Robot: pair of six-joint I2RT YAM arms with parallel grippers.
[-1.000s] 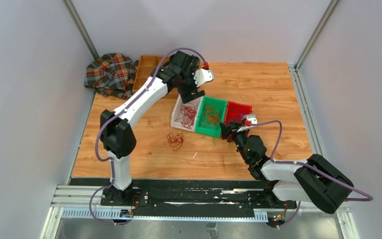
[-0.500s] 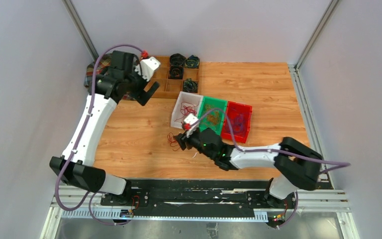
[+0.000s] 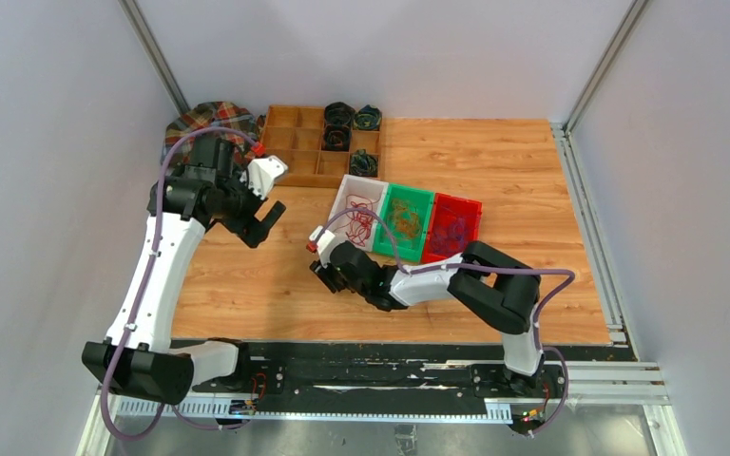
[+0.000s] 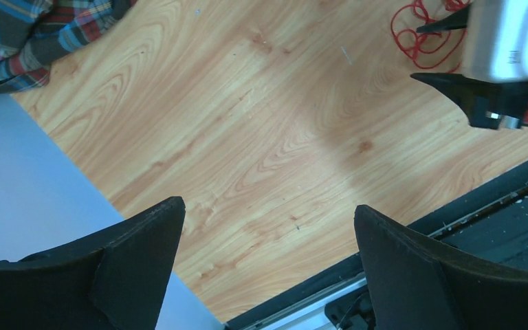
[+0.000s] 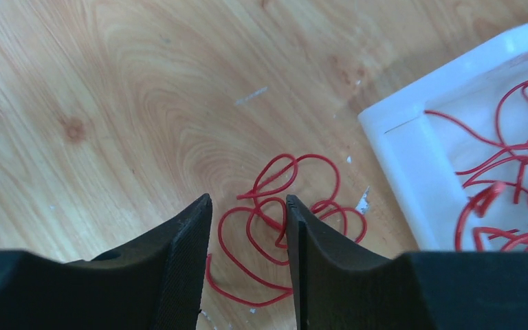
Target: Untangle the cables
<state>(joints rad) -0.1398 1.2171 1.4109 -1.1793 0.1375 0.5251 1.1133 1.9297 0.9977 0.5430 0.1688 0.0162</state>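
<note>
A loose bunch of thin red cable loops (image 5: 285,218) lies on the wooden table just in front of the white bin. My right gripper (image 5: 247,199) hangs low over it, jaws a narrow gap apart with a few red loops between the fingertips, not clamped. From the top view the right gripper (image 3: 321,274) covers this bunch. In the left wrist view the red cable (image 4: 419,36) shows at the top right, beside the right gripper's fingers (image 4: 478,100). My left gripper (image 3: 261,228) is wide open and empty above bare table (image 4: 268,204), left of the bunch.
A white bin (image 3: 342,201) holds red wires, a green bin (image 3: 382,249) orange ones, a red bin (image 3: 476,204) purple ones. A wooden divider tray (image 3: 297,152) with dark coiled rolls (image 3: 339,114) stands at the back. A plaid cloth (image 3: 200,119) lies back left.
My left arm has swung from the back centre to the left and risen a little. My right arm has swung left from the red bin to the loose red cable bunch.
</note>
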